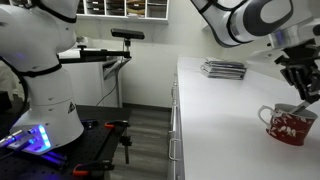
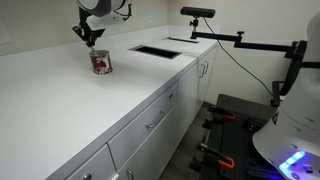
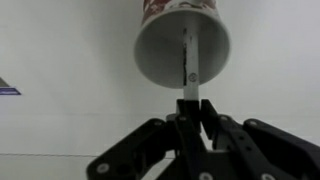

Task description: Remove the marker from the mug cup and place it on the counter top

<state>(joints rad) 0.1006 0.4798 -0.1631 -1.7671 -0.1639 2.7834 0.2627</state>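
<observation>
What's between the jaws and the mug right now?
Only the marker: in the wrist view it rises from the mug cup and its upper end is pinched between the jaws of the gripper.

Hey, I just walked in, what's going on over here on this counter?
The robot's gripper hangs just above a red mug cup that stands on the white counter top. In the wrist view it looks closed on the top end of the marker. The marker's lower part is still inside the mug, so it has not been set on the counter yet.
</observation>
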